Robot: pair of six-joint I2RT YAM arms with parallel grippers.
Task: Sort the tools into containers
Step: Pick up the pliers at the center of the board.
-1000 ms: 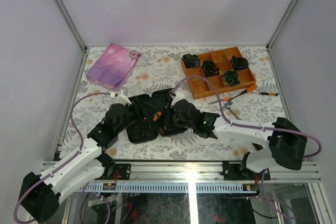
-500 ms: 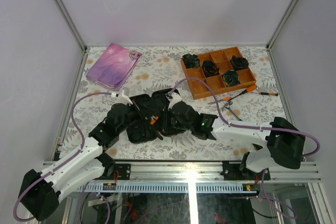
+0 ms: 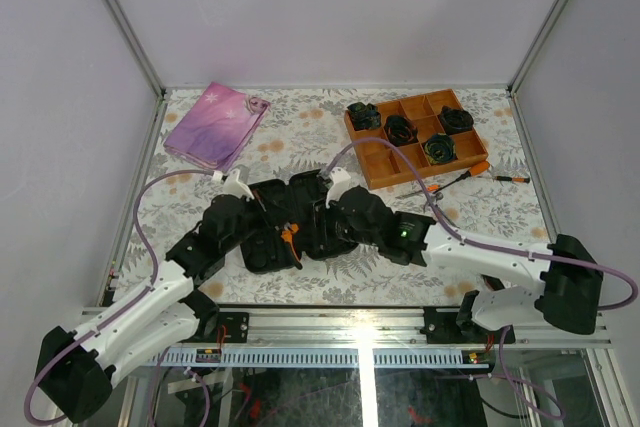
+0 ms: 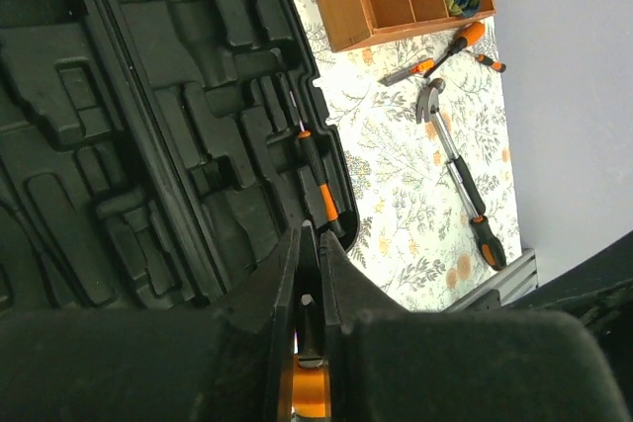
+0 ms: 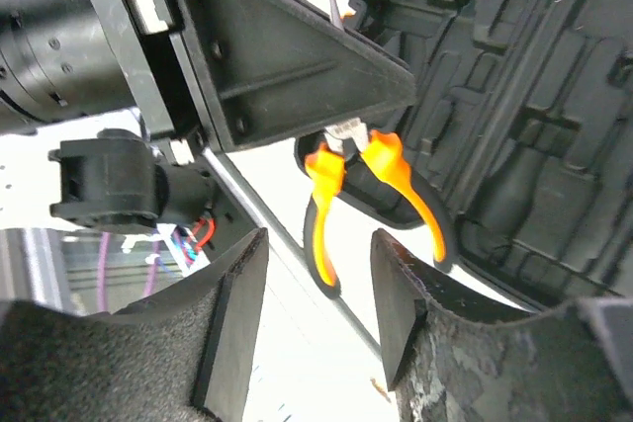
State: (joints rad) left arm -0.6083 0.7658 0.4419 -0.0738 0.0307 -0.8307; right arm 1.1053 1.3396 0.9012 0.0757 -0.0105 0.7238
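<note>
Tightly, left hand (image 4: 310,244) pinches the pliers (image 5: 318,210) just ahead of the spread right hand (image 5: 318,254)

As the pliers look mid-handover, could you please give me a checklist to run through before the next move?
1. Grip: the left gripper is shut on the pliers: ok.
2. Release: the right gripper stands open near the handles: ok.
3. Clearance: its fingers off the handles: cannot tell.
4. Access: the tool case lies open, slots exposed: ok.
5. Sorting done: not ok; one screwdriver is seated, loose tools lie by the wooden tray.
</note>
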